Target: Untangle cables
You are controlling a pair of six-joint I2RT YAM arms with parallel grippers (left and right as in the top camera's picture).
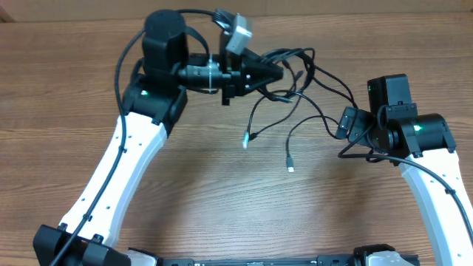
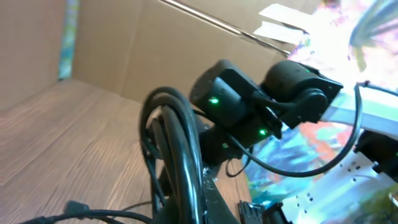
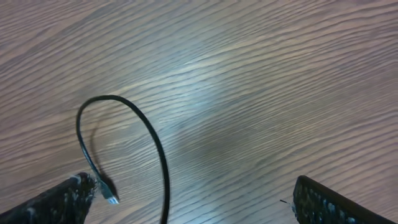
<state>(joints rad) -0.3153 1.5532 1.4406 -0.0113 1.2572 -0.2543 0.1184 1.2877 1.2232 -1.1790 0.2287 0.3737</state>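
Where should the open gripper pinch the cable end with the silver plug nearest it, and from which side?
Probably the thin cord just behind the silver-tipped plug, not the plug itself. That stretch runs fairly straight and clear of the tangle at the left gripper, so the open right gripper could come down from above, jaws across the cord.

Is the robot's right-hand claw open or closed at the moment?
Open. The wrist view shows the fingers of the right gripper far apart, only table and a loose cable between them.
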